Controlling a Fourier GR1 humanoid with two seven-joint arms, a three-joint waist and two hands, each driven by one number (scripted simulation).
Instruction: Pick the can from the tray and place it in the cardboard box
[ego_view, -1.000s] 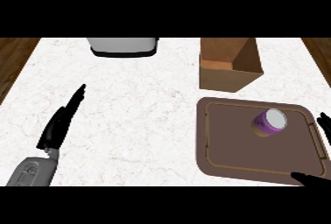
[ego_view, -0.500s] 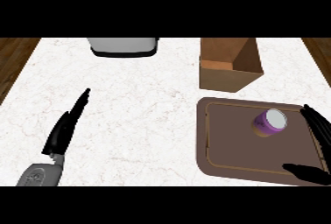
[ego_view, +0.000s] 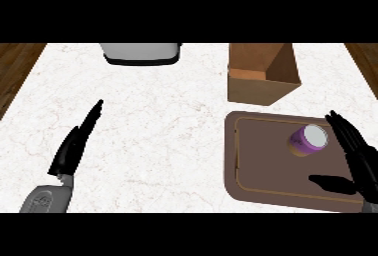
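Note:
A purple can (ego_view: 308, 140) with a pale lid stands on the brown tray (ego_view: 258, 165) at the right of the counter. Behind the tray sits the open cardboard box (ego_view: 263, 74). My right hand (ego_view: 355, 162) is open just right of the can, fingers straight and pointing away, thumb spread over the tray's near part; a small gap separates the fingers from the can. My left hand (ego_view: 74, 142) is open at the left of the counter, fingers straight, holding nothing.
A grey and black appliance (ego_view: 141, 52) stands at the counter's far edge, left of the box. Wooden floor shows beyond the counter's left and right edges. White marble counter (ego_view: 162, 130) lies between my left hand and the tray.
My right hand has come in from the right edge toward the can, its fingers now alongside it. The left hand has shifted slightly right and back. The can has not moved.

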